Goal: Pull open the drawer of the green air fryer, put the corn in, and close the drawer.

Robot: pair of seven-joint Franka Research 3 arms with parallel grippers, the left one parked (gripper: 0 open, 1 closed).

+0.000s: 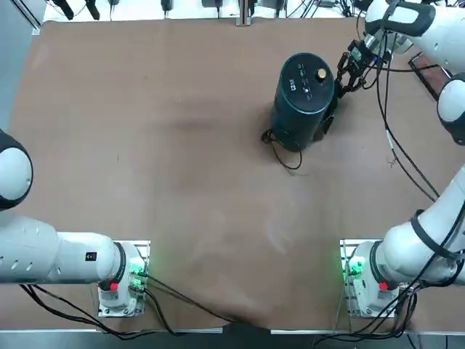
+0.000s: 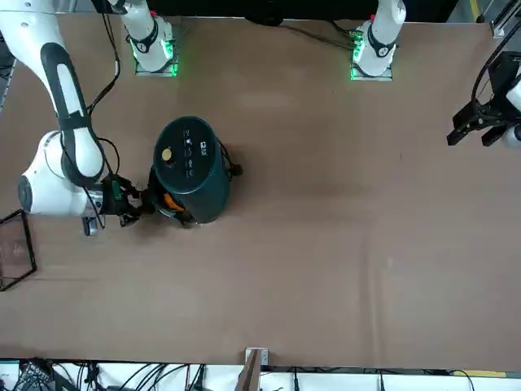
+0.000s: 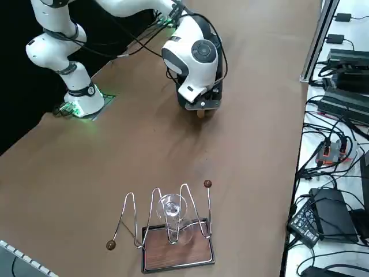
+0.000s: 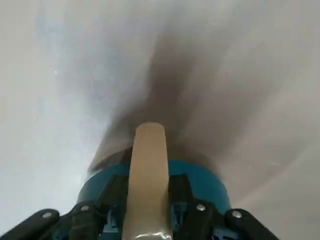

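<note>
— Where is the fryer [image 1: 304,94]?

— On the brown table [image 1: 182,182], far from the arm bases and right of the middle in the top view. It stands upright, its black top panel and gold knob [image 1: 321,73] facing up. Its cord [image 1: 282,151] loops on the table on the side toward the bases.

— And the right gripper [image 1: 347,73]?

— Low, just beside the fryer, on its far right side in the top view. From the front it sits at the fryer's foot, level with the lower body.

— What are the fingers [image 4: 179,186] doing?

— They are closed. In the wrist view a pale tan stub stands clamped between them, and I read it as the drawer's handle [image 4: 148,155]. The side view shows the same tan tip poking out under the hand.

— Is the drawer [image 2: 181,215] out?

— A dark part juts from the fryer's base toward the gripper, so it looks partly out. How far, I cannot tell.

— The corn [image 2: 168,200]?

— From the front, a small orange patch shows at the fryer's base, on the gripper's side and just above that dark part. It seems to lie in the drawer. The other views hide it.

— Anything else?

— A wire rack [image 3: 167,216] on a brown tray, with a clear glass [image 3: 172,212] in it, stands well apart on the right.
</note>
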